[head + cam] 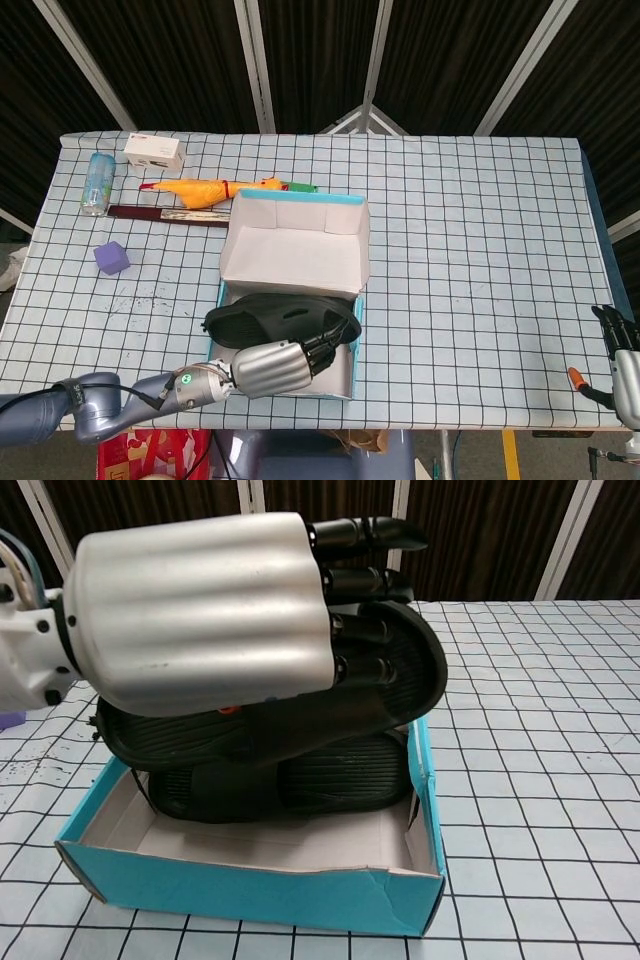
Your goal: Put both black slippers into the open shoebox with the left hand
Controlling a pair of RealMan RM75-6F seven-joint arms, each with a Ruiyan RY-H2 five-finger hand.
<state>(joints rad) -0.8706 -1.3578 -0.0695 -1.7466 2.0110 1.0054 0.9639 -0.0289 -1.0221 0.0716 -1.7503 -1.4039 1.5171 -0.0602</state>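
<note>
- While the left hand [200,610] grips one black slipper [400,675] just above the open shoebox [250,885], the other slipper [330,780] lies inside, directly beneath;
- right hand [622,365] well apart at the table's edge; it is open.

Black slippers [300,720] stacked, perhaps, over shoebox [250,885]

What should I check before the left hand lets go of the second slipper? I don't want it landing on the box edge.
1. First slipper lies flat inside the shoebox: ok.
2. Left hand holds the second slipper: ok.
3. Second slipper sits over the box opening, just above the first: ok.
4. Its heel end clears the left wall: cannot tell, the hand hides it.
5. Lid stands open, out of the way: ok.
6. Right hand far from the box: ok.
</note>
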